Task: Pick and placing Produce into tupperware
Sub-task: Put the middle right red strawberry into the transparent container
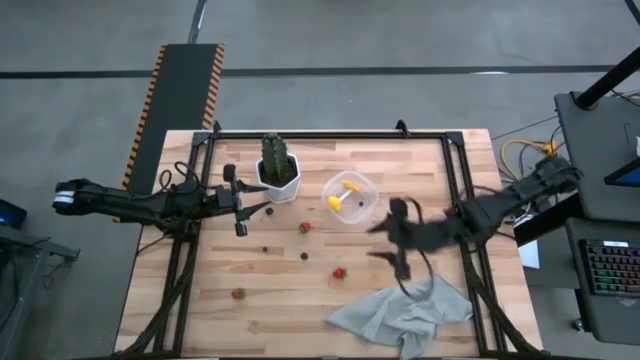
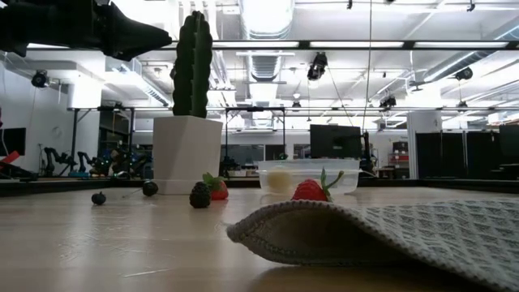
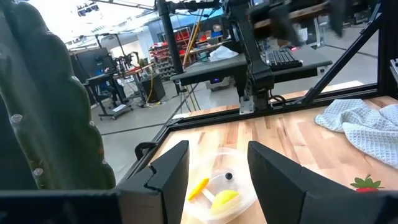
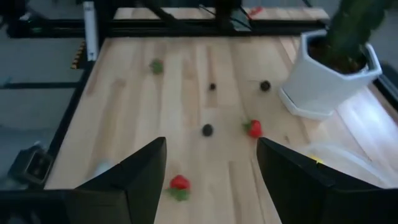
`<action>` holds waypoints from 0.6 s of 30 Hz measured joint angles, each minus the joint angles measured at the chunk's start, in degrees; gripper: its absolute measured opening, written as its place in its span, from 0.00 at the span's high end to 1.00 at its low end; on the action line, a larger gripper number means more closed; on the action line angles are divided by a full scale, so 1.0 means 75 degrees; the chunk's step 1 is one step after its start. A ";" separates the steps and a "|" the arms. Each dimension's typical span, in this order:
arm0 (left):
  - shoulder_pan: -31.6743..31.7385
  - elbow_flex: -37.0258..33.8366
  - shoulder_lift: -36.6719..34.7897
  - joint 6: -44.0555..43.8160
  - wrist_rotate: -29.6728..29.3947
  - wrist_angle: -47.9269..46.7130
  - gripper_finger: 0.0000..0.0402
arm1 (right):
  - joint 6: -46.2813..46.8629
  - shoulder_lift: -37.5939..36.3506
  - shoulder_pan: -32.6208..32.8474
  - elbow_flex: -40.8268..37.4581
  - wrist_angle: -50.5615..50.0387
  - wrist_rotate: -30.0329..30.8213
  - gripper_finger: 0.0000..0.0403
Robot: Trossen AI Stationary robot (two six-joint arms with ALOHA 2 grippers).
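**Both hands spread, fruit scattered on counter, some in tub**

L to R in the high view: the left hand [image 1: 240, 205] hovers at the counter's [image 1: 160, 290] left-center edge, just beside the white plant pot [image 1: 280, 178] w/ its cactus [image 1: 274, 153]. Its fingers [image 3: 169, 174] are spread, holding nothing; its wrist view looks past them toward the tub.

Loose fruit on the counter in front of the pot: a strawberry [image 1: 238, 293] near the front-left, a tiny dark berry [image 1: 265, 249], a strawberry [image 1: 305, 227] close to the pot, another dark berry [image 1: 305, 256], then a strawberry [image 1: 339, 272] near the cloth.

The clear tub [image 1: 350, 197] sits just right of the pot, apart from it. Inside: yellow pieces [image 1: 336, 202], and per the left wrist view one small dark berry [image 3: 229, 176].

The right hand [image 1: 393, 240] is above the counter right of the tub, between tub and cloth, fingers [image 4: 140, 177] spread, empty. It looks blurred in the high view.

A grey cloth [image 1: 405, 312] lies crumpled at the front-right, below the right hand.
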 joint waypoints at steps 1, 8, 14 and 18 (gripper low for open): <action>0.0001 0.0002 0.0003 0.0000 -0.0002 0.0000 0.62 | 0.0014 0.0003 0.0315 -0.0035 0.0017 0.0290 0.40; 0.0002 0.0003 0.0001 -0.0003 0.0000 0.0004 0.62 | 0.0649 0.0922 0.1471 -0.0121 0.0061 0.0982 0.40; 0.0003 0.0006 -0.0013 -0.0003 -0.0001 0.0010 0.62 | 0.1087 0.2184 0.1418 -0.0127 0.0055 0.0985 0.40; 0.0000 0.0006 0.0007 -0.0003 0.0000 0.0006 0.62 | 0.1797 0.2801 0.1301 -0.0049 0.0065 0.0983 0.41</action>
